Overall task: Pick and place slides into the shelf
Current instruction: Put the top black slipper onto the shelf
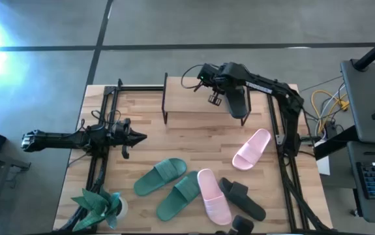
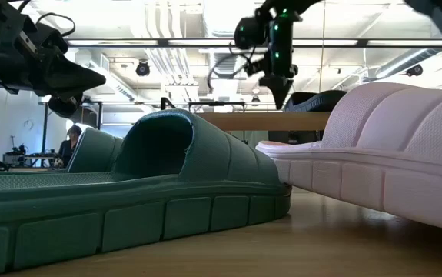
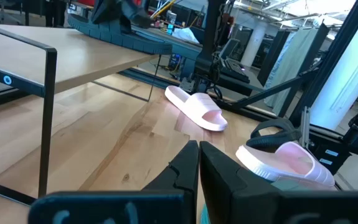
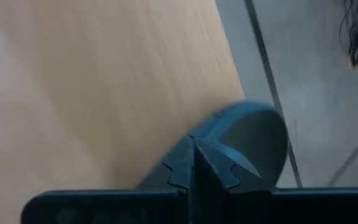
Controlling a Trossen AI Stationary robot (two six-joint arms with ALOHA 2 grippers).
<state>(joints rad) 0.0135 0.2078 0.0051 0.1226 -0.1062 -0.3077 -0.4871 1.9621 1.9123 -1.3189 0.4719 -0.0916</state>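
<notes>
- The left gripper (image 1: pixel 141 137) hangs over the left part of the worktop (image 1: pixel 194 140), pointing toward the middle; in the left wrist view its jaws are pressed together with nothing between them.
- A green-leaved plant in a white pot sits at the worktop's near left corner.
- Two dark green slides (image 1: pixel 161 176) lie side by side near the front, left of centre, both angled, the second (image 1: pixel 179 194) just right of the first.
- The shelf (image 1: pixel 203 98) stands at the far middle of the worktop, its light plank top on thin black legs.
- A light pink slide (image 1: pixel 213 196) lies just right of the green pair, touching or nearly touching a black slide (image 1: pixel 242 199) on its other side.
- A black device (image 1: pixel 242 225) shows partly at the front edge.
- The right gripper (image 1: pixel 220 86) is above the right end of the shelf; its jaws are closed, tips meeting, over the edge of a black slide (image 4: pixel 247 140) that lies on the plank.
- A second light pink slide (image 1: pixel 251 149) lies alone toward the right, well apart from the shelf.
</notes>
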